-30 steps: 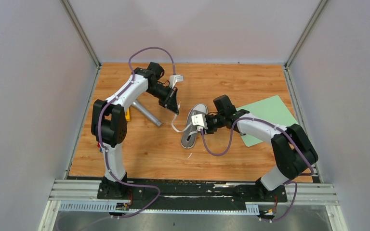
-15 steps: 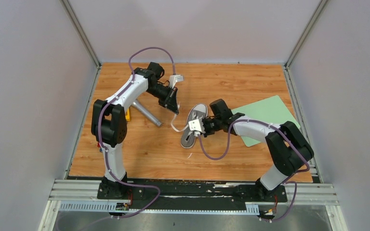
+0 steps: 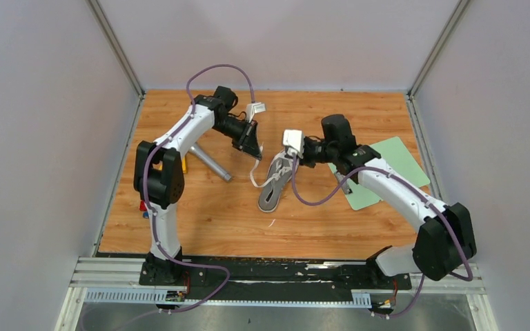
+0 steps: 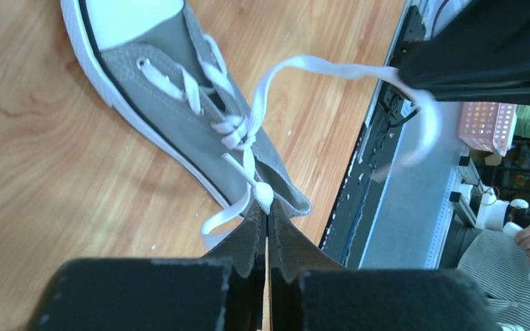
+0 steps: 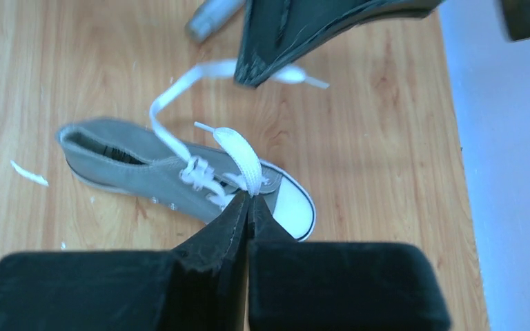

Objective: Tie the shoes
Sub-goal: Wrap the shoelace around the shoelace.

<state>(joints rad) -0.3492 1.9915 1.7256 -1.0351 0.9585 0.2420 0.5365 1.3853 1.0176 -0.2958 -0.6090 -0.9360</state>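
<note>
The grey canvas shoe (image 3: 273,186) with a white toe cap lies on the wooden table between both arms, its laces pulled up. In the left wrist view my left gripper (image 4: 265,205) is shut on a white lace just above the shoe (image 4: 179,103), near its heel opening. From the top it hangs at the shoe's far left (image 3: 254,152). My right gripper (image 5: 250,198) is shut on the other lace, its loose end sticking out from the fingertips over the shoe (image 5: 145,169). It sits above the toe end (image 3: 298,157).
A green mat (image 3: 390,164) lies at the right under the right arm. A metal cylinder (image 3: 210,162) and a small yellow item (image 3: 183,164) lie left of the shoe. Grey walls close in three sides.
The right gripper shut on a lace at the shoe and rose toward the back, pulling it taut. The left gripper shifted slightly up and right, still holding its lace.
</note>
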